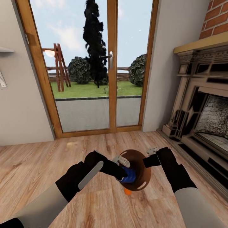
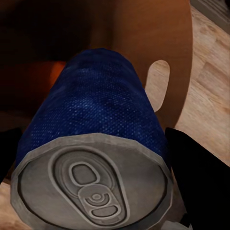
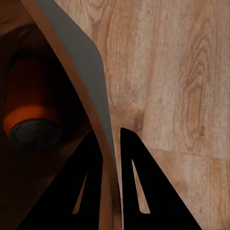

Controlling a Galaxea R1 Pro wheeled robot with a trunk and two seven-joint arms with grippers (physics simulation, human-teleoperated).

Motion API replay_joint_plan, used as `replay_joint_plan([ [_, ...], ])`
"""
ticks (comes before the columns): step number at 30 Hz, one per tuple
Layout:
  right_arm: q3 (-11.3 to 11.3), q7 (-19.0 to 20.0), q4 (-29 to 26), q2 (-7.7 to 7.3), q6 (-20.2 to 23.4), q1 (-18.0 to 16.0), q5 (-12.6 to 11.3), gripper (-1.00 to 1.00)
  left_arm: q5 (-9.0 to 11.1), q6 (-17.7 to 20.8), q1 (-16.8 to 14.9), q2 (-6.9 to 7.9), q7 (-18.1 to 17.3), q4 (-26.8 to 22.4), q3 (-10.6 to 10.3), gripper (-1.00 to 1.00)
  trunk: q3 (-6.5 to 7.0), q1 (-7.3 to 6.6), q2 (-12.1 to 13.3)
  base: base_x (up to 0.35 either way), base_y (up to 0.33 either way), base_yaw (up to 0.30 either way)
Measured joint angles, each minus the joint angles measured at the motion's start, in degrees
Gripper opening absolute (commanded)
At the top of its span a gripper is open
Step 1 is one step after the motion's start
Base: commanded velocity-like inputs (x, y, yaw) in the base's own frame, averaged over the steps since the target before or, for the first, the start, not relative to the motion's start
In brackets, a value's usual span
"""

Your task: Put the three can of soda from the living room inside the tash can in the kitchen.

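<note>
In the head view my left gripper (image 1: 126, 174) is shut on a blue can of soda (image 1: 129, 176) with silver ends, held lying on its side at the mouth of the tash can (image 1: 139, 156). The tash can is round, brown inside and held low over the floor. The left wrist view shows the blue can (image 2: 96, 124) close up, with the tash can's brown wall (image 2: 143, 28) and a slot cut-out behind it. My right gripper (image 3: 111, 133) is shut on the tash can's wall (image 3: 81, 62) at the rim. An orange can of soda (image 3: 33, 112) lies inside.
This is the living room. Wood-framed glass doors (image 1: 95, 63) stand straight ahead. An ornate fireplace (image 1: 202, 110) under a brick wall (image 1: 218, 19) lines the right side. Warm brown plank floor (image 1: 31, 167) stretches to the left, and a small shelf (image 1: 4, 50) juts from the left wall.
</note>
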Motion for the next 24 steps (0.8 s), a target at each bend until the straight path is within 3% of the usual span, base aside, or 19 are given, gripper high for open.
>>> replay_joint_plan([
  [5,-0.01,0.00,0.41,0.03,-0.02,0.00,0.11,-1.00,0.19,0.00,0.01,-0.13,0.06,0.46,-0.01,-1.00,0.00,0.00,0.00,0.000,0.000,0.000],
  [15,0.04,-0.09,2.10,0.48,-0.23,-0.01,0.87,-1.00,-0.84,0.00,0.00,-2.14,0.39,4.29,-0.09,-1.00,0.00,0.00,0.00,0.000,0.000,0.000],
  [24,0.08,-0.07,2.10,0.51,-0.19,-0.01,0.74,-1.00,-0.92,0.00,0.00,-2.43,0.47,4.69,-0.36,-1.00,0.00,0.00,0.00,0.000,0.000,0.000],
])
